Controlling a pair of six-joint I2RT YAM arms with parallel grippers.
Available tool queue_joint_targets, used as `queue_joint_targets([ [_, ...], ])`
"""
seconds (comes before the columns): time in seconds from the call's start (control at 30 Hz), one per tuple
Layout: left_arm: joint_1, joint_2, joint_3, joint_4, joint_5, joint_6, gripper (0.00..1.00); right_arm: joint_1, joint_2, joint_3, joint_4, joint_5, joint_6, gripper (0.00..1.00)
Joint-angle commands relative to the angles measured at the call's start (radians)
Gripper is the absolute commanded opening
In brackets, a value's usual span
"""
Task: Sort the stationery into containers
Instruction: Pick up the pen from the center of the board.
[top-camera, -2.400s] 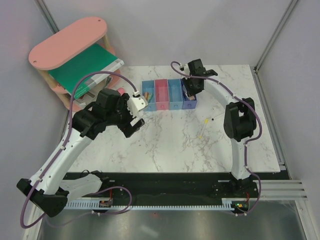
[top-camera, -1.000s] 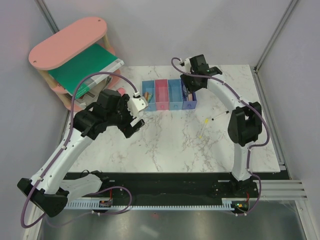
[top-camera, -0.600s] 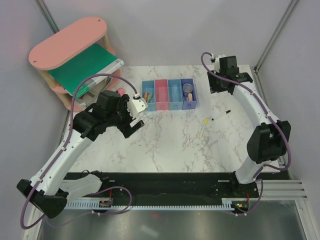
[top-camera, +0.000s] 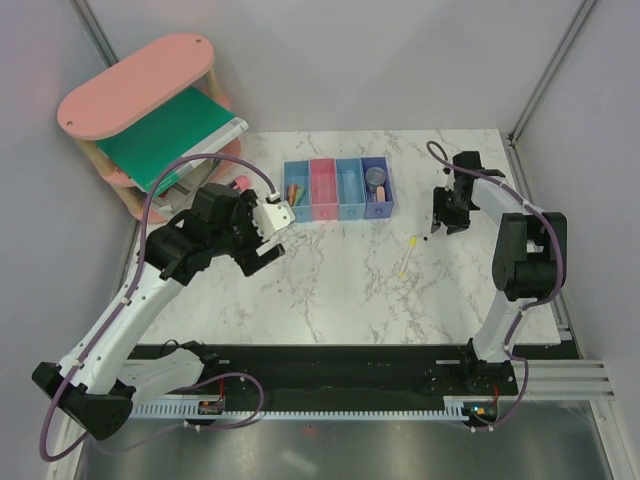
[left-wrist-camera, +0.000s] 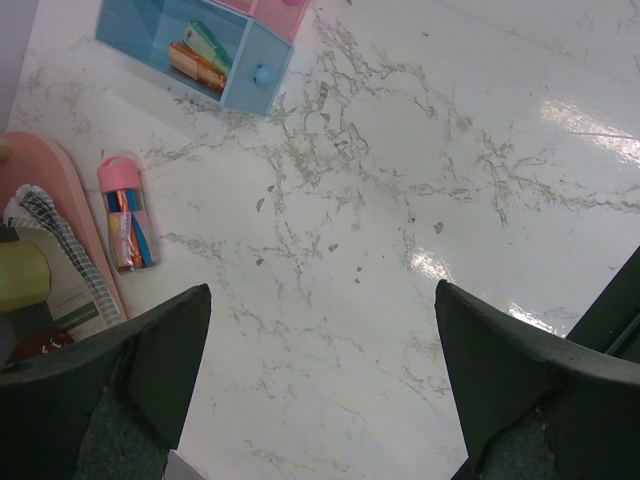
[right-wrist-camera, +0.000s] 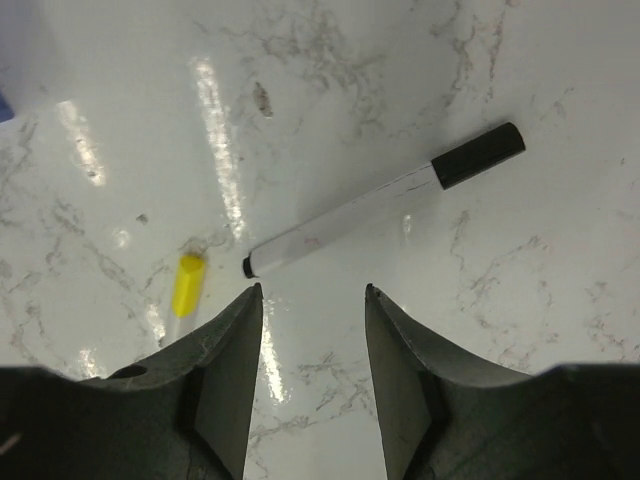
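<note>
The row of four bins (top-camera: 338, 188) stands at the back middle. Its left light blue bin (left-wrist-camera: 150, 30) holds orange and mint-green items. The dark blue bin (top-camera: 378, 205) holds a grey disc (top-camera: 375, 179). A black-and-white pen (right-wrist-camera: 380, 205) lies on the table just ahead of my open, empty right gripper (right-wrist-camera: 312, 300), which hovers low over it (top-camera: 443, 222). A thin yellow stick (top-camera: 405, 262) lies left of the pen, its yellow end in the right wrist view (right-wrist-camera: 187, 283). A pink stubby cylinder (left-wrist-camera: 125, 215) lies by the shelf. My left gripper (left-wrist-camera: 320, 370) is open and empty above bare marble (top-camera: 268, 248).
A pink oval-topped shelf (top-camera: 135, 85) with a large green book (top-camera: 170, 130) stands at the back left, its base (left-wrist-camera: 50, 190) close to the pink cylinder. A metal frame rail (top-camera: 535, 230) runs along the table's right edge, near the right arm.
My right gripper has left the dark blue bin, swung right and come down over the pen. The grey disc now shows in that bin. The left arm has barely moved.
</note>
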Motion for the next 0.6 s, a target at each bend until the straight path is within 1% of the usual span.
queue_joint_targets([
  [0.0,0.008,-0.016,0.002,0.028,-0.025,0.052,1.00,-0.060,0.071,0.020,0.011,-0.030,0.056,0.52],
  [0.13,0.008,-0.007,0.013,0.025,-0.035,0.062,1.00,-0.083,0.106,0.053,0.007,-0.052,0.063,0.51],
  [0.43,0.008,0.022,0.037,0.018,-0.039,0.069,1.00,-0.091,0.180,0.106,0.005,-0.074,0.063,0.50],
  [0.53,0.008,0.024,0.039,0.017,-0.039,0.069,1.00,-0.093,0.177,0.106,0.010,-0.125,0.059,0.52],
  [0.57,0.008,0.022,0.037,0.015,-0.039,0.069,1.00,-0.093,0.166,0.105,0.011,-0.142,0.057,0.54],
])
